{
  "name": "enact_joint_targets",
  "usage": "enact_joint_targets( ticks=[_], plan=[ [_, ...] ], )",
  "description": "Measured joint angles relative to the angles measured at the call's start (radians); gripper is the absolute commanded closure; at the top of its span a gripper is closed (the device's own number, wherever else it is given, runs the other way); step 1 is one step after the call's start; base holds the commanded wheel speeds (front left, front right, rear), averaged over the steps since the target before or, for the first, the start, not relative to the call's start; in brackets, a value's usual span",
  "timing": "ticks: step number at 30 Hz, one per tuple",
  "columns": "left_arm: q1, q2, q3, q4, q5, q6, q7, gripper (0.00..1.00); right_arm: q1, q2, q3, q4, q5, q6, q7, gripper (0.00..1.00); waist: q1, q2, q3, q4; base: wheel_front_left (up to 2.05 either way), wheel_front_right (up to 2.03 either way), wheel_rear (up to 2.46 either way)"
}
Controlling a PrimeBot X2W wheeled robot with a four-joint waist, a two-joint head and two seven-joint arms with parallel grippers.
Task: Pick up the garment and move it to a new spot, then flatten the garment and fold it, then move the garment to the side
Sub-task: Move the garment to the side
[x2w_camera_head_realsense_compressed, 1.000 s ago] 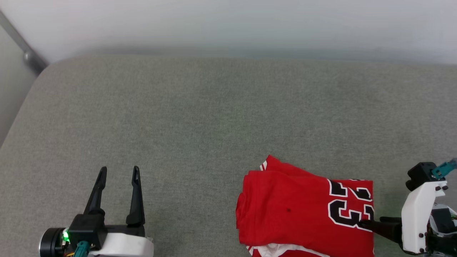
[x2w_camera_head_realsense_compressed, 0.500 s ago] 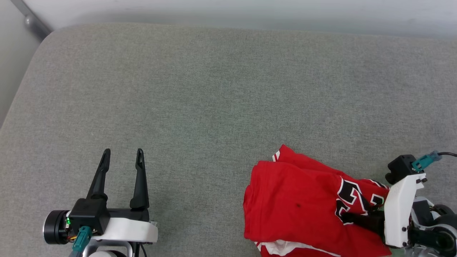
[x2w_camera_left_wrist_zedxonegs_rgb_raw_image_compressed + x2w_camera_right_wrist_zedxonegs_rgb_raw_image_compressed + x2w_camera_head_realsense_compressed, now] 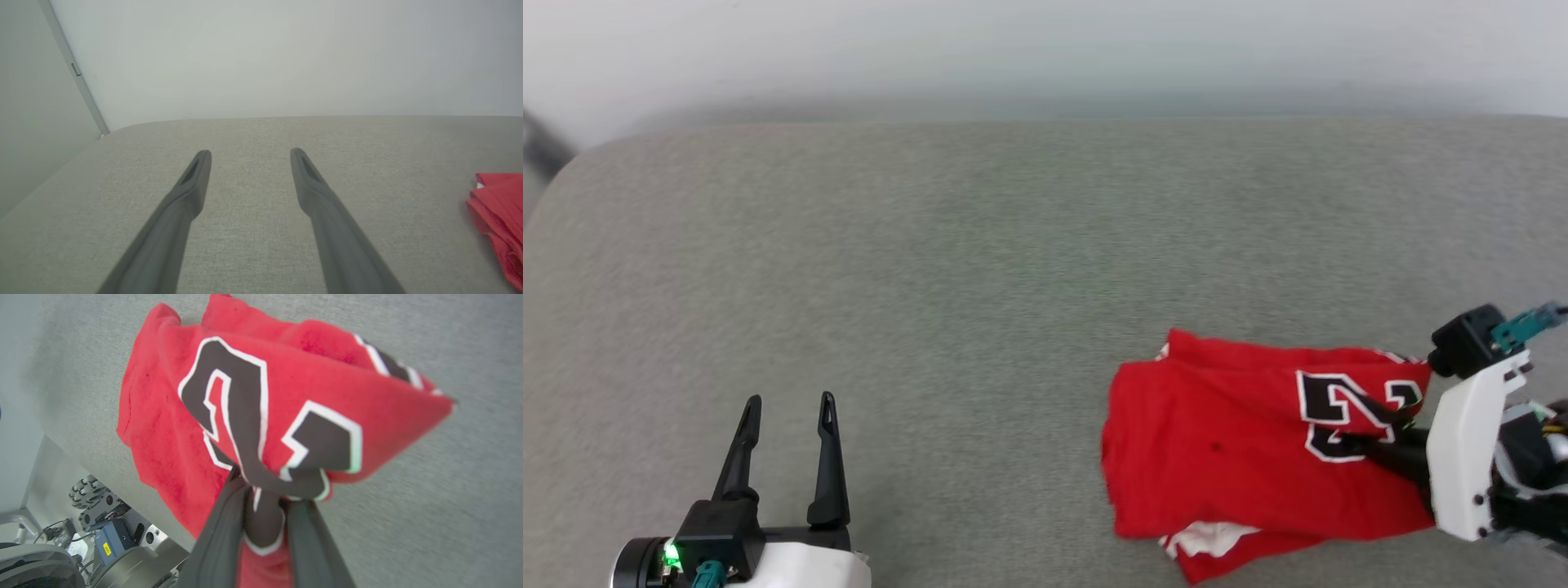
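Note:
The folded red garment (image 3: pixel 1241 441) with black white-outlined numbers lies at the right of the grey cushioned surface (image 3: pixel 980 269), a bit of white showing at its near edge. My right gripper (image 3: pixel 1368 445) is shut on its right edge at the numbers. In the right wrist view the garment (image 3: pixel 286 396) bunches up and lifts where the right gripper (image 3: pixel 263 490) pinches it. My left gripper (image 3: pixel 790 400) stands open and empty at the lower left, well apart from the cloth. In the left wrist view the left gripper (image 3: pixel 249 153) points over bare cushion, and the garment (image 3: pixel 496 204) shows at the right edge.
A pale wall (image 3: pixel 1045 49) runs behind the surface, whose far left corner is rounded. A thin metal strip (image 3: pixel 75 69) stands at the left. Past the near edge, the right wrist view shows my wheeled base and a blue box (image 3: pixel 112 541).
The head camera has shifted between frames. My right gripper has raised the garment's right edge, bunching it, and drawn it a little to the right. The left gripper stays open.

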Motion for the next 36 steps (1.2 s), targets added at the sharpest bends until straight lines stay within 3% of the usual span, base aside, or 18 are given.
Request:
enact_joint_targets(
  ticks=[6,11,21,27,36],
  plan=[
    [0.003,-0.001,-0.002,-0.021,0.002,0.002,0.000,0.00,-0.058,-0.131,-0.001,-0.047,-0.056,0.000,-0.001,1.00,0.0000,0.0000,-0.012,-0.125,0.00,0.00,0.00],
    [-0.032,0.004,0.006,-0.042,0.021,-0.013,0.000,0.00,-0.111,-0.181,-0.032,-0.004,-0.119,0.000,-0.048,1.00,0.0000,0.0000,0.022,-0.231,0.00,0.00,0.00],
    [-0.113,0.061,0.021,-0.082,0.044,-0.047,0.000,0.00,-0.237,-0.147,-0.147,0.268,-0.284,0.000,-0.154,1.00,0.0001,0.0000,0.207,-0.317,0.00,0.00,0.00],
    [-0.126,0.081,0.043,-0.109,0.044,-0.051,0.000,0.00,-0.333,-0.085,-0.251,0.433,-0.400,0.000,-0.196,1.00,0.0001,0.0000,0.293,-0.311,0.00,0.00,0.00],
    [-0.143,0.088,0.065,-0.156,0.037,-0.053,0.000,0.00,-0.427,-0.003,-0.392,0.585,-0.592,0.000,-0.278,1.00,0.0000,0.0000,0.371,-0.276,0.00,0.00,0.00]
  ],
)
